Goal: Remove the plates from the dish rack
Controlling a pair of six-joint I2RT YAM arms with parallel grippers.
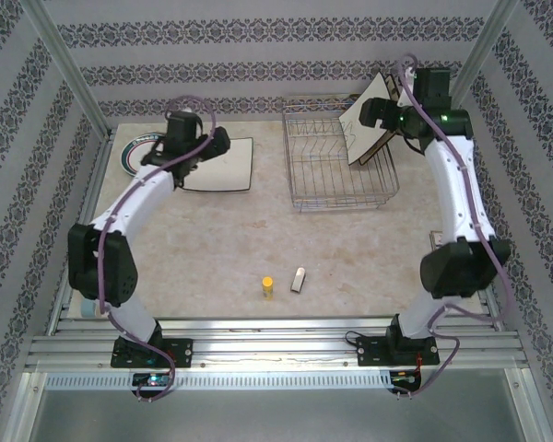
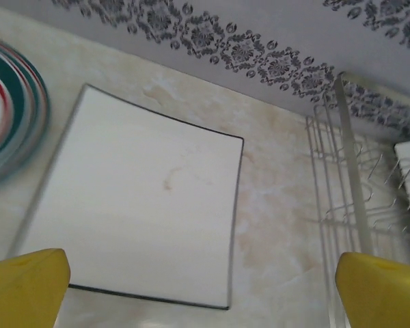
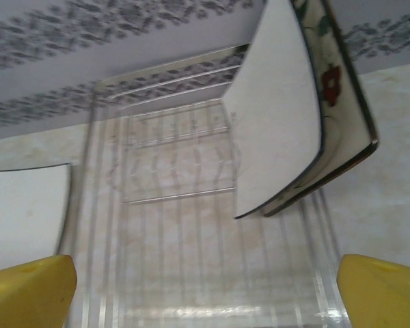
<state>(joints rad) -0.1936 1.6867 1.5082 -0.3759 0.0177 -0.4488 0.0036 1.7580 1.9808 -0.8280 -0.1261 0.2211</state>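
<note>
Top cam: your left claw point(image 1: 182, 140) sits over sq plate point(image 1: 223, 168) lying flat on bench point(image 1: 258, 239), round plate point(image 1: 132, 152) just beside it. Right claw point(image 1: 380, 115) is at leaning sq plates point(image 1: 361, 144) in rack point(image 1: 336, 170), right end.
L wrist: jaws wide, nothing held.
R wrist: jaws wide, empty, the leaning plates just ahead.

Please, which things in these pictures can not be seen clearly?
Top view: yellow item and pale item are too small to identify.
Top view: the left arm covers part of the round plates.
Right wrist view: the upper edge cuts off the square plates.
</note>
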